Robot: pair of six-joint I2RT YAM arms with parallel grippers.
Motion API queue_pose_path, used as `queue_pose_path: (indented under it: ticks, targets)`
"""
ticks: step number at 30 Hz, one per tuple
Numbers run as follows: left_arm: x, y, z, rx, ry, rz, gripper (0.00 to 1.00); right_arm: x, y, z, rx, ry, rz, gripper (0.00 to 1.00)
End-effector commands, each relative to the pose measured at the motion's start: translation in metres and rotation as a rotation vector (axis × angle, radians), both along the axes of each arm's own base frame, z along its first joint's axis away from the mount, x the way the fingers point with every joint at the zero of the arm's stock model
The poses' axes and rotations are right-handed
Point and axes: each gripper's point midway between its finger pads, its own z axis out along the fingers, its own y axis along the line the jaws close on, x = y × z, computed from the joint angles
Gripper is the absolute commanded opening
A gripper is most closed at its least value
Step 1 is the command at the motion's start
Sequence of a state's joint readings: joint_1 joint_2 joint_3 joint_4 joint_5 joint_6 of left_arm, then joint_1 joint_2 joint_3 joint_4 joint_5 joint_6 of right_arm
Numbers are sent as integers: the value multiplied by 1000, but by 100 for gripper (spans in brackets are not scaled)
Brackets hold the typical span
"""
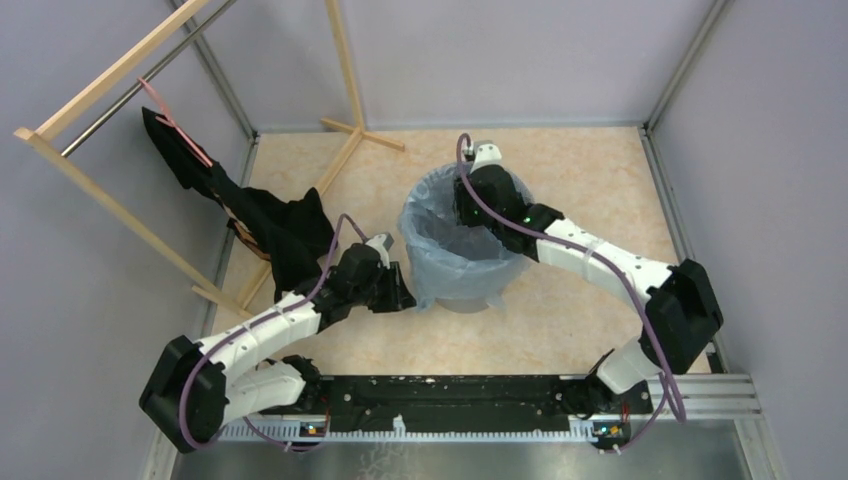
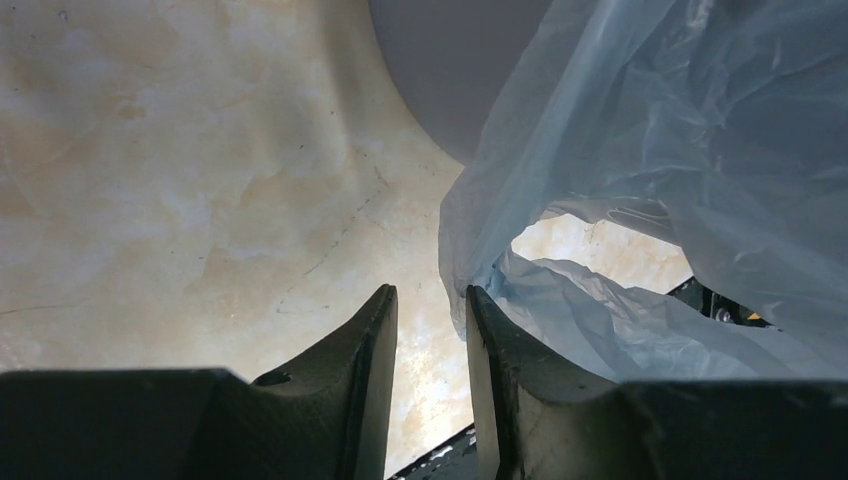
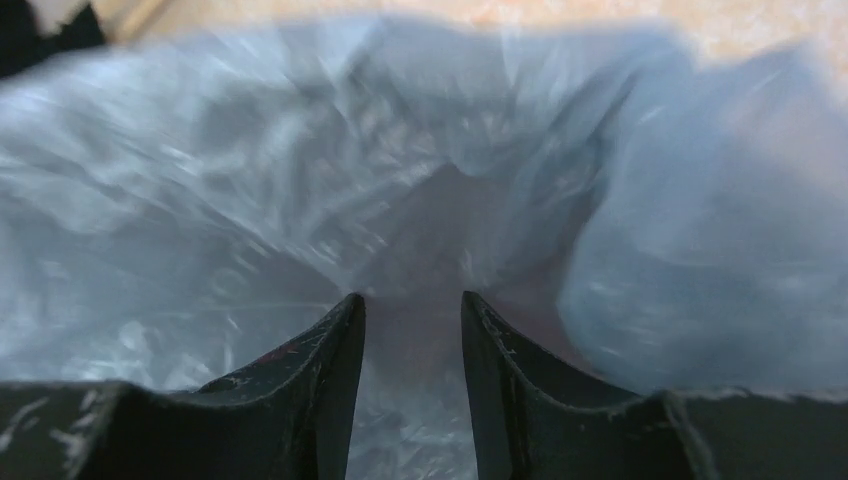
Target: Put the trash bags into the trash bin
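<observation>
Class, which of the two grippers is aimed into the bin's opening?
The right gripper: it faces the trash bag that lines the trash bin. The left gripper sits outside, low beside the bin's wall.

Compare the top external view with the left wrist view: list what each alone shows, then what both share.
Only top external: a wooden rack draped with black cloth, and the right arm. Only left wrist: the left end effector close up, jaws parted, nothing between. Both: the translucent pale-blue plastic bag, the round grey plastic bin, the marbled beige tabletop.
</observation>
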State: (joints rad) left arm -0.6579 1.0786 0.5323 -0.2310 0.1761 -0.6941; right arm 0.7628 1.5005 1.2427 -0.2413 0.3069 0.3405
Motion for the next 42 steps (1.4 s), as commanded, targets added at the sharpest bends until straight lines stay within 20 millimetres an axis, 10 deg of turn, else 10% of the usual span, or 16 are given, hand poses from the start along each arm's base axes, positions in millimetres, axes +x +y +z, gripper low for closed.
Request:
queue_pose_path:
  ticks: [1,5,14,24,32,42]
  targets:
    - [4,-12,6,-57,-25,-10,38,20,18,15,95,-110,-11,41]
    - [4,-13,2,-48,-15,-17,39,13,22,12,65,-30,9,41]
    - [-2,-9,-11,-21,-4,-32,39,-41,-9,85,95,-42,100,64]
    - [1,-1,1,13,-49,-31,41,-108,39,4,102,253,427,73]
    - [0,-7,4,-16,-33,-34,43,-115,56,-72,47,442,469,46]
    - [-2,-12,-1,-40,-17,-40,43,-104,60,-149,35,525,368,46]
